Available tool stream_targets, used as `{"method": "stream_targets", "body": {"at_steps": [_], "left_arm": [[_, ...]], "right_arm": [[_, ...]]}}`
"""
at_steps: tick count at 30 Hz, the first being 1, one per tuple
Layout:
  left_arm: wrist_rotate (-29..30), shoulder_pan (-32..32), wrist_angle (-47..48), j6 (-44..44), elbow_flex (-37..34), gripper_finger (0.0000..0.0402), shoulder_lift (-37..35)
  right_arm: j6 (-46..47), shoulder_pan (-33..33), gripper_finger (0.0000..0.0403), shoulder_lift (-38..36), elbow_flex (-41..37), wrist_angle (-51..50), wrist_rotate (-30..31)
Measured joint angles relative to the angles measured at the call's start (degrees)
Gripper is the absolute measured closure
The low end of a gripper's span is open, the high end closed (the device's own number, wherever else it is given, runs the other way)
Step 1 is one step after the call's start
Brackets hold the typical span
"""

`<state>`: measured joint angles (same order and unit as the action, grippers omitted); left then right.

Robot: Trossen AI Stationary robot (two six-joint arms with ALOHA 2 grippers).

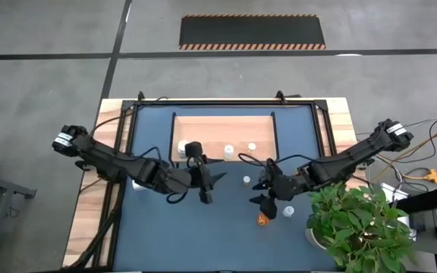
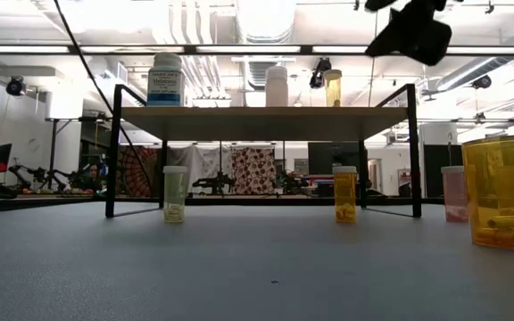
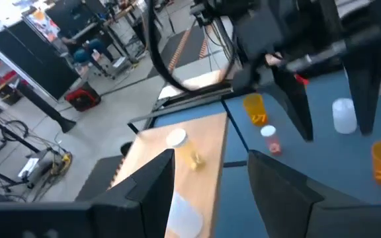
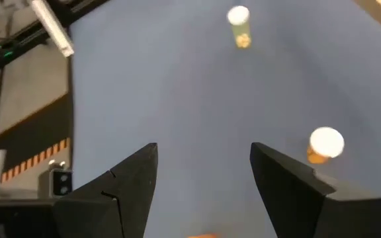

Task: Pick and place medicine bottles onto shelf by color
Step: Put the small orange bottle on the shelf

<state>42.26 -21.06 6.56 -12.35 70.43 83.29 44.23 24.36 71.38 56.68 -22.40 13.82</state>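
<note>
The light-wood shelf (image 1: 222, 130) stands at the table's far middle, with three bottles upright on top: a white one (image 1: 181, 145), a white one (image 1: 228, 150) and a yellowish one (image 1: 252, 145). Other bottles stand on the blue table: a pale-capped one (image 1: 246, 180), a white one (image 1: 288, 211), an orange one (image 1: 262, 220) and a white one (image 1: 137, 184). My left gripper (image 1: 203, 180) is open and empty above the shelf's near edge (image 3: 204, 165). My right gripper (image 1: 267, 194) is open and empty above the table, with an orange bottle (image 4: 324, 145) beside one finger.
A green potted plant (image 1: 355, 224) stands at the table's near right corner. In the low view, two bottles (image 2: 175, 193) (image 2: 345, 193) stand in front of the shelf, seen between its black legs (image 2: 112, 152), and a large orange bottle (image 2: 504, 192) stands near the camera.
</note>
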Motion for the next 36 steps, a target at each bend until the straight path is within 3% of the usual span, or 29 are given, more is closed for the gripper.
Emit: {"method": "stream_targets", "body": {"at_steps": [9,22,36], "left_arm": [[0.4,0.0,-1.8,-3.3,-3.3,0.0228,-4.4],[0.3,-0.5,-12.8,-7.4,-12.9,0.0228,-10.8],[0.2,-2.6,-14.8,-7.6,-20.9,0.0228,-16.1]], "right_arm": [[4.6,-0.5,0.0172,10.5,7.0,-4.2,1.4],[22.5,-0.6,0.0172,24.8,24.2,-32.0,10.5],[41.9,-0.4,0.0172,31.7,26.5,-34.5,15.8]]}}
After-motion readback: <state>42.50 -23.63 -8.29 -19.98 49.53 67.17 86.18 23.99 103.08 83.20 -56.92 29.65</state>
